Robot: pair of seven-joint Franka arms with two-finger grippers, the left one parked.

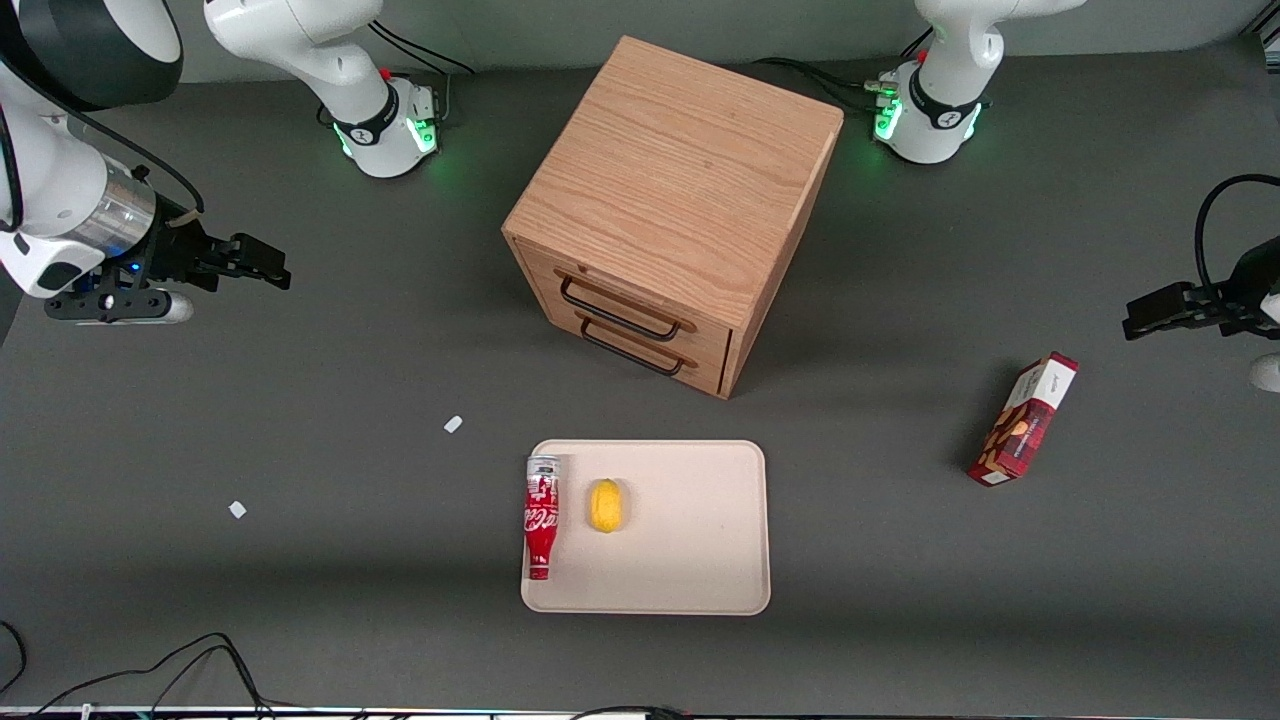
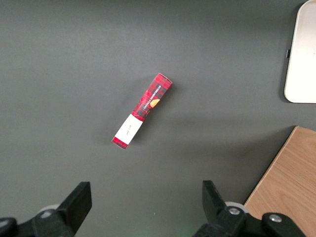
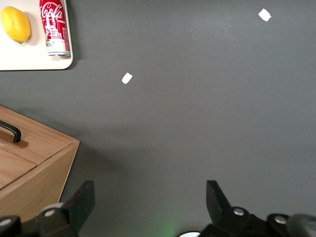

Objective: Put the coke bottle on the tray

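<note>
white coca-cola script along the red coke bottle (image 1: 541,517); snack box (image 1: 1023,418) print unreadable

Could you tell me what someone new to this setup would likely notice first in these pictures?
Probably the wooden drawer cabinet standing mid-table, and nearer the front camera the beige tray holding the red coke bottle lying along its edge, beside a yellow lemon. The tool hangs open above bare table toward the working arm's end, and a dark red snack box lies toward the parked arm's end.
</note>
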